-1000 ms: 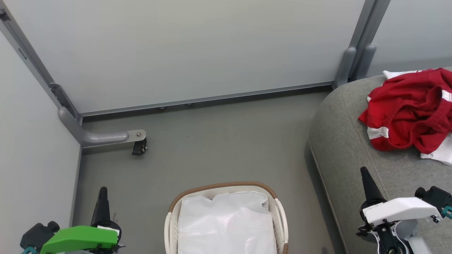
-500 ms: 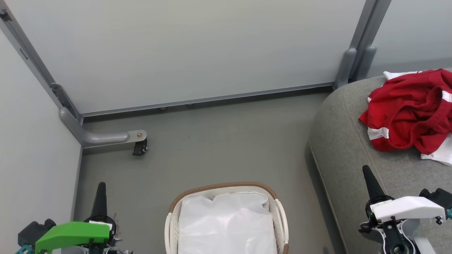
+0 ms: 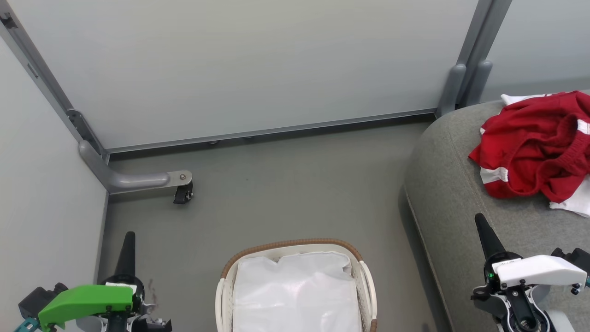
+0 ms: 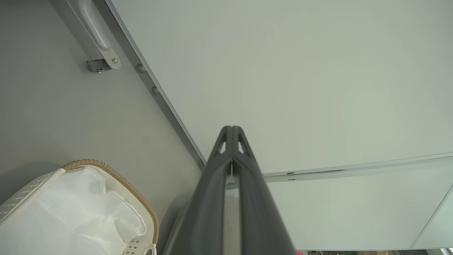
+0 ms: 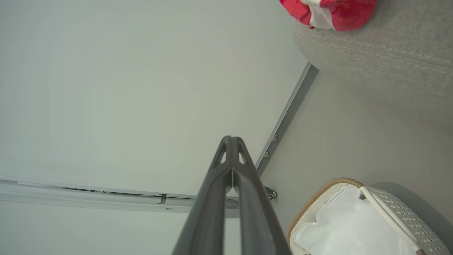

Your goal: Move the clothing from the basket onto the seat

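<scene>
Nearest you, your left pincer (image 3: 128,244) is sitting at the lower left of the head view under its green housing. Its two dark fingers are pressing together at the tips and gripping nothing. Your right pincer (image 3: 484,230) is hanging at the lower right under its white housing, over the front part of the seat (image 3: 454,198). Its fingers are likewise closing tip to tip on nothing.

Between the two pincers, the basket (image 3: 290,243) is standing on the grey floor (image 3: 286,184). You are looking at an oval white perforated tub with a brown woven rim and white side handles. A rumpled white liner (image 3: 295,290) is covering its inside, and no red is showing in it.

To the right, the seat is bulging up as a big grey fabric cushion with a rounded edge and a pale stitched seam. The clothing (image 3: 534,147) is lying on top of it in a crumpled heap, well apart from the basket and running off the right edge of the head view. It is showing deep red folds, a white band at its lower left, a ribbed waistband near the middle, and white cloth peeking out at the top and lower right. You cannot tell where one garment ends and the other begins.

Farthest off, pale wall panels (image 3: 230,69) are closing in the corner, with a grey bracket and a small black caster (image 3: 183,194) at their foot.
</scene>
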